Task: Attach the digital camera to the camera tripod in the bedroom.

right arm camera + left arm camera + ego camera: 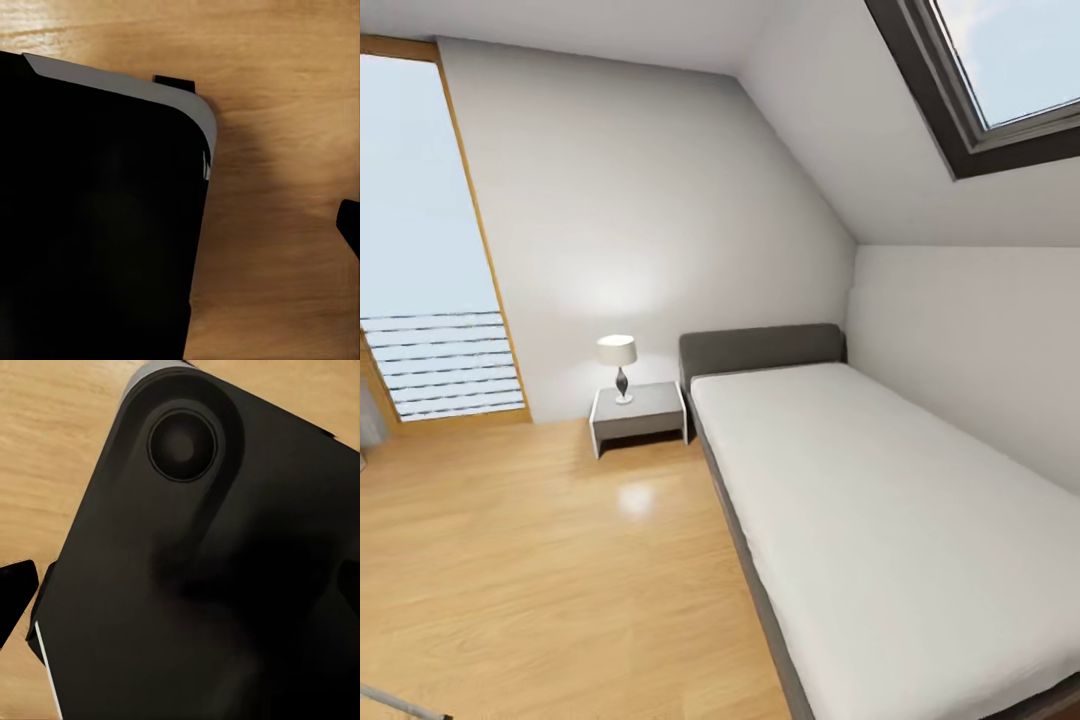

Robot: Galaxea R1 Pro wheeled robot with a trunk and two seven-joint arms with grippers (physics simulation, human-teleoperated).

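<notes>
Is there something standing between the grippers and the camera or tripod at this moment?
Cannot be judged: the head view shows a bed, a nightstand with a lamp, a window and wood floor, while both wrist views look down at dark robot parts over floor.

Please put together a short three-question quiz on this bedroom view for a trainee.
1. True or false: the lamp stands on the nightstand.
2. On which side of the bed does the nightstand sit in the head view: A) left, B) right, C) at its foot?
3. What material is the floor?

Key:
1. True.
2. A, beside the grey headboard.
3. Light wood planks.
</notes>
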